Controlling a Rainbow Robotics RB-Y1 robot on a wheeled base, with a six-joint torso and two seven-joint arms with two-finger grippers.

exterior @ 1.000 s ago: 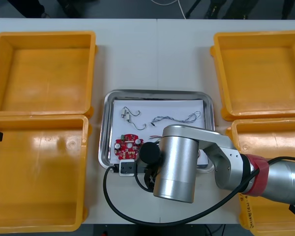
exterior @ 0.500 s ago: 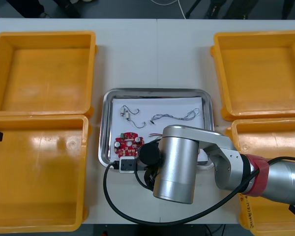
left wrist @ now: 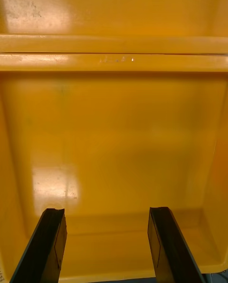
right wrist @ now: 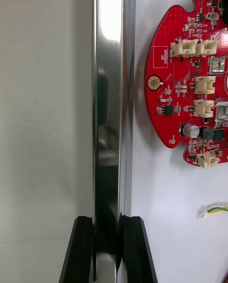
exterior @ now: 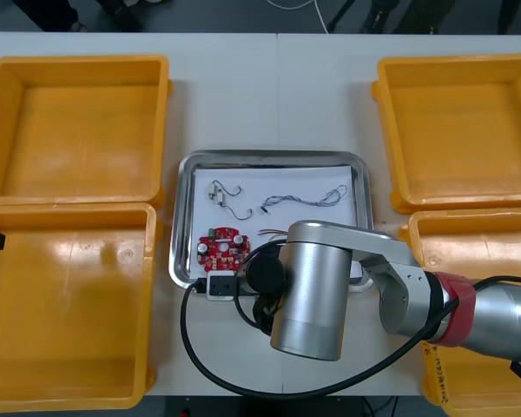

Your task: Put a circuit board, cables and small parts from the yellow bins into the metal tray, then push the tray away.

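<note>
The metal tray (exterior: 269, 157) lies mid-table, white inside. It holds a round red circuit board (exterior: 221, 246), a blue and white cable (exterior: 304, 201), small metal parts (exterior: 225, 195) and a red and yellow cable (exterior: 270, 231). My right arm (exterior: 308, 291) reaches over the tray's near edge. In the right wrist view my right gripper (right wrist: 108, 249) is shut on the tray's shiny rim (right wrist: 111, 98), with the circuit board (right wrist: 190, 93) just inside it. My left gripper (left wrist: 107, 245) hangs open over the floor of a yellow bin (left wrist: 114, 136), holding nothing.
Two yellow bins (exterior: 74, 126) (exterior: 65, 304) stand left of the tray and two (exterior: 460, 130) (exterior: 482, 243) on the right; none shows anything inside. Bare table (exterior: 273, 95) lies beyond the tray's far edge.
The tray has slid away from me and slightly left with everything in it. My right wrist followed it. The left arm has stayed put.
</note>
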